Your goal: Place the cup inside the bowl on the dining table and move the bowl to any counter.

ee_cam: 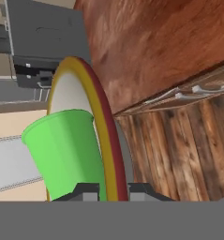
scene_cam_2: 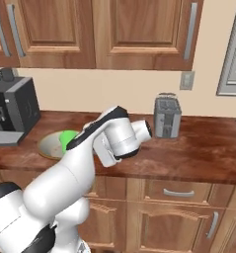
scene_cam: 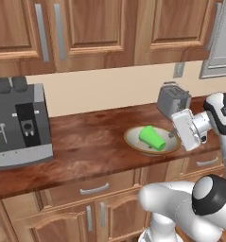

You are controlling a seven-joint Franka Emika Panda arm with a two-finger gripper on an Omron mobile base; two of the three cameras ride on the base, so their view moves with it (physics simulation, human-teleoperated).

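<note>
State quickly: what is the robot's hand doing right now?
Hand: closed on the rim of the bowl, with the cup lying inside it.

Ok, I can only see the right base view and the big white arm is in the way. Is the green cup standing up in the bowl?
Observer: No. In the left base view the green cup lies on its side inside the bowl.
Operator: Is the end effector holding the bowl?
Observer: Yes. In the hand view the end effector is shut on the bowl's rim, with one fingertip inside by the cup and one outside.
Operator: Which side of the bowl is it holding?
Observer: In the left base view it grips the right-hand rim, the side nearest the toaster.
</note>
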